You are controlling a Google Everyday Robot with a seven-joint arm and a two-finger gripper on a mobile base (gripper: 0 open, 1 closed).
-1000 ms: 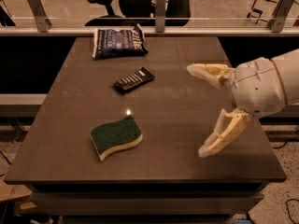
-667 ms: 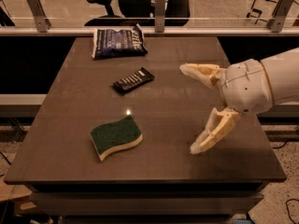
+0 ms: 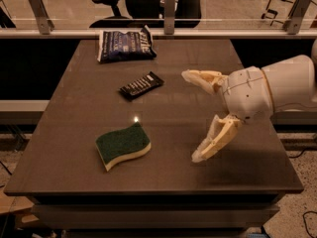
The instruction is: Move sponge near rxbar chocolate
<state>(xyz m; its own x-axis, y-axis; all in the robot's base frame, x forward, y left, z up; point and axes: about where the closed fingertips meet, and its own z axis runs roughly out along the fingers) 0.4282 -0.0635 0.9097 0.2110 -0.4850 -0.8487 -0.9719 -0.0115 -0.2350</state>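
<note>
— Where is the sponge sitting?

— The sponge (image 3: 123,145) is lying flat on the desk (image 3: 74,108), toward the front left. Its green side is facing up and the pale foam is showing along the near edge. Nothing is touching it.

— And the rxbar chocolate?

— The rxbar chocolate (image 3: 141,85) is lying further back, near the middle of the desk and turned at an angle. It is sitting well apart from the sponge, and a small spot of light (image 3: 135,118) is glinting on the desk between them.

— What is the hand doing?

— The hand (image 3: 190,116) is hanging over the right side of the desk, off to the right of the sponge and apart from it. Its two fingers (image 3: 218,138) are standing spread wide, gripping nothing. One is pointing left at the level of the bar, and the other is reaching down toward the front. Whether the lower tip is touching the desk, I cannot tell.

— Anything else up there?

— A crinkled dark blue bag (image 3: 125,44) is lying at the back edge, behind the bar. Beyond the desk, an office chair (image 3: 148,1) is standing behind a rail.
</note>
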